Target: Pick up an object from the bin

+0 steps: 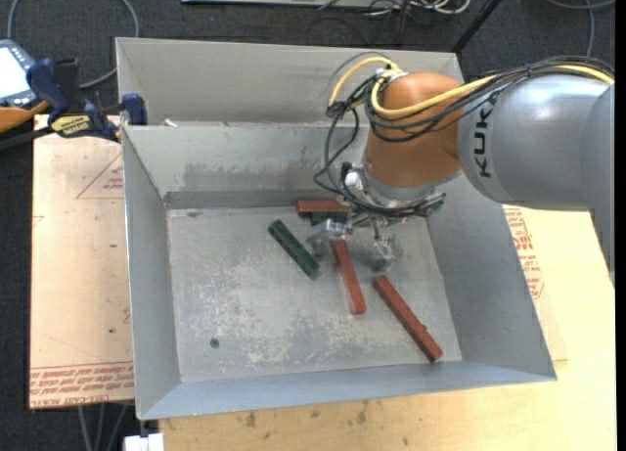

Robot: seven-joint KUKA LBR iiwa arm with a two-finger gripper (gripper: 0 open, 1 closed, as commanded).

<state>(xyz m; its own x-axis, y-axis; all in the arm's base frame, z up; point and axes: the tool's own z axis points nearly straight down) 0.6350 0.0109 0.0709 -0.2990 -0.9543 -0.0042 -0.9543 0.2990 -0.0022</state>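
Observation:
My gripper (358, 241) hangs low over the bin's middle, toward the back, under the arm's orange cover. It is open, with the fingers spread apart and nothing between them. A red-brown bar (348, 281) lies slanted on the floor, its upper end right beside my left fingertip (335, 233). A second red-brown bar (407, 318) lies slanted just to the right and nearer the front. A third red-brown bar (319, 207) lies flat behind the gripper, partly hidden by it. A dark green bar (295, 248) lies slanted to the left of my fingers.
The arm and its cabled orange cover reach in from the right above the bin's back right part. The bin's sloping walls stand close behind the gripper. Bare grey floor stretches over the left and front of the bin.

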